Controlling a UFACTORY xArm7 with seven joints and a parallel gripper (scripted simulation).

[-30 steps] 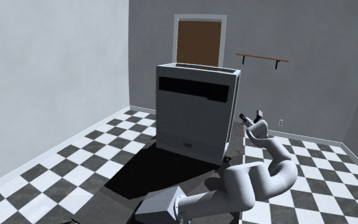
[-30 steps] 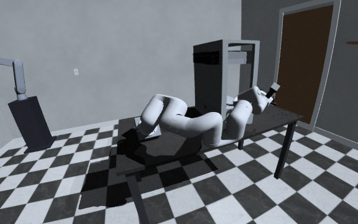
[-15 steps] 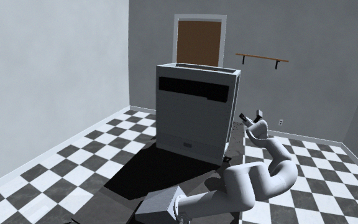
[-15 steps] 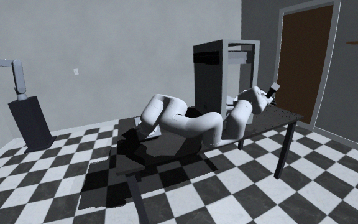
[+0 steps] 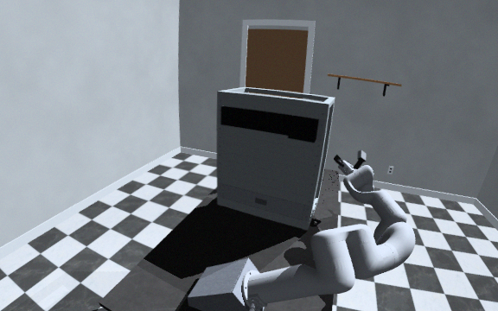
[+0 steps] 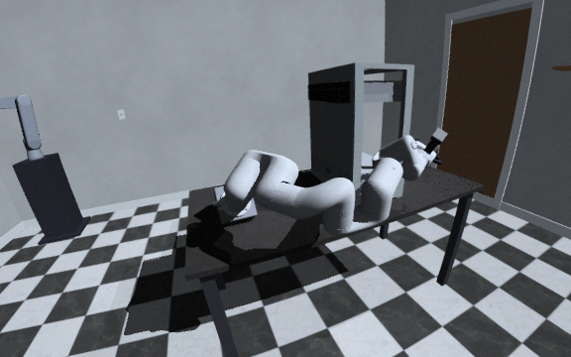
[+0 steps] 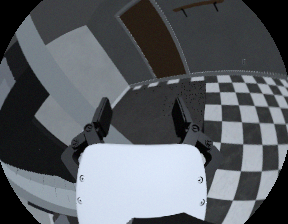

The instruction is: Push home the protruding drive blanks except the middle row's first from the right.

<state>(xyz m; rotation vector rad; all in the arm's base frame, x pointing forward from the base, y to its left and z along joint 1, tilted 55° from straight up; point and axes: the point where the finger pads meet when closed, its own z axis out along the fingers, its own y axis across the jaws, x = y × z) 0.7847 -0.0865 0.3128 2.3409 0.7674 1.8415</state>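
The grey rack (image 5: 272, 155) stands on the dark table (image 6: 414, 193); the top view shows its closed back panel with a dark slot near the top. The rack also shows in the exterior view (image 6: 357, 119), seen from its side. The front with the drive blanks is hidden in every view. My gripper (image 5: 350, 161) is open and empty, to the right of the rack near its far corner, above the table. It also shows in the exterior view (image 6: 434, 144). In the wrist view the two fingers stand wide apart over the table top, with the rack's side (image 7: 55, 90) at the left.
A brown door (image 5: 277, 58) is in the wall behind the rack. A wooden shelf (image 5: 363, 80) hangs on that wall to the right. A second arm on a dark pedestal (image 6: 48, 195) stands far off on the floor. My arm's base (image 5: 220, 287) sits at the table's near end.
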